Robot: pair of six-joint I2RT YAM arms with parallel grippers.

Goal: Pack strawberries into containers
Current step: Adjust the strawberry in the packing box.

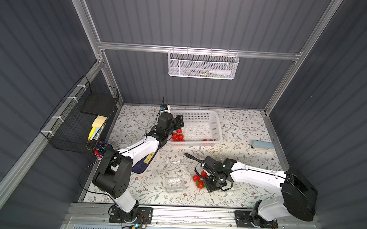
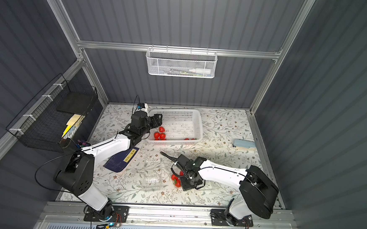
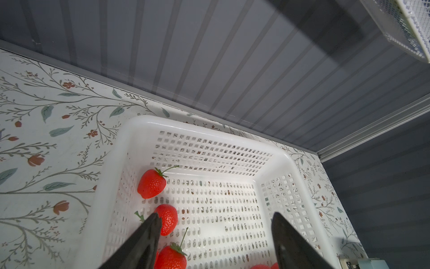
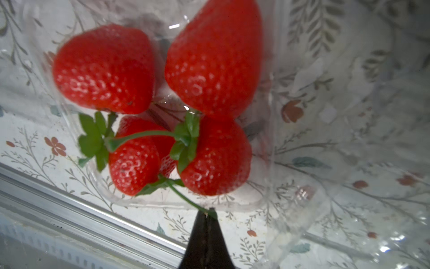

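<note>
Strawberries (image 4: 211,58), five of them, lie in one clear container (image 4: 151,204) at about 5 o'clock from the middle of the table (image 1: 243,127), packed close and touching each other. The right gripper (image 4: 206,213) hangs over this container with its jaws pressed together. A thin green stem (image 4: 186,198) reaches up to the tips, but I cannot tell if it is pinched. An empty second container (image 1: 174,184) stands at 9 o'clock of the filled one, near but apart. More strawberries (image 3: 151,184) rest in the white basket (image 3: 144,123) at 12 o'clock of the table. About five are in its 8 o'clock corner and some others sit by its 6 o'clock wall. The left gripper (image 3: 216,215) is above that corner, jaws spread wide, holding nothing.
</note>
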